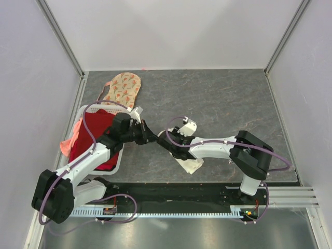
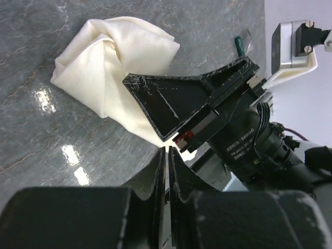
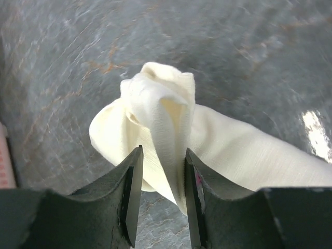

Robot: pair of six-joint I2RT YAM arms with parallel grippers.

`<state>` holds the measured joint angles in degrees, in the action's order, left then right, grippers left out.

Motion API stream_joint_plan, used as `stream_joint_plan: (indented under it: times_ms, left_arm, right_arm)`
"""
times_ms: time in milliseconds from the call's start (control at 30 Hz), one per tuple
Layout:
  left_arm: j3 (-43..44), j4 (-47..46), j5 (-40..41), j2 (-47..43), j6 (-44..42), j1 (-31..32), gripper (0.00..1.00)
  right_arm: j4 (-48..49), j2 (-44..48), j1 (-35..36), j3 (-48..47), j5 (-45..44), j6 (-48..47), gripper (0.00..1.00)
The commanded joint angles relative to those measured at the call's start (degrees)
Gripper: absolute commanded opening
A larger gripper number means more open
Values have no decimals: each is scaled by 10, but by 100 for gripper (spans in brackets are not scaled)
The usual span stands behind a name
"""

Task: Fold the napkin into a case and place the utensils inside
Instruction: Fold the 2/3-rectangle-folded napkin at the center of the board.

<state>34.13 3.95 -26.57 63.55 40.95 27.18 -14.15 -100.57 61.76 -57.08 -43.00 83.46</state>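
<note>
Pinching one napkin [image 3: 155,104]: neither end effector.

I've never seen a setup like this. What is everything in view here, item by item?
table: one, dark grey, marbled, under everything
napkin: one, cream-white, bunched up near the middle of the table
floral-print cloth: one, peach, far left of the table
basket: one, white, at the left edge of the table
red cloth: one, red, inside the basket
pink cloth: one, coral pink, draped over the basket's left rim
left fingers: one pair, black, shut and empty, beside the napkin
right fingers: one pair, black, part open around a raised fold of the napkin
</note>
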Motion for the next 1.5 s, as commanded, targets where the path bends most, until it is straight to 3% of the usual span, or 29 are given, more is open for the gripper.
stream_joint_plan:
  times_ms: [0,333,533,633,800,1167,1467]
  left_arm:
    - [11,2,-77,-9,18,-29,11]
    - [19,2,-82,34,18,-46,8]
    - [3,2,-69,11,43,-85,6]
    - [-5,-9,-81,3,54,-94,6]
    - [-13,-10,-96,10,50,-99,5]
    - [-39,28,-64,-26,39,-151,2]
    - [-26,0,-119,15,34,-163,2]
  right_arm:
    - [-32,-27,6,-59,-22,-166,45]
    - [8,-9,9,-54,44,-317,55]
    - [40,8,9,-42,66,-384,59]
    - [51,11,8,-43,64,-419,68]
    - [57,-13,6,-83,70,-486,71]
    - [45,-81,15,-130,99,-431,70]
    - [25,-29,6,-112,147,-407,75]
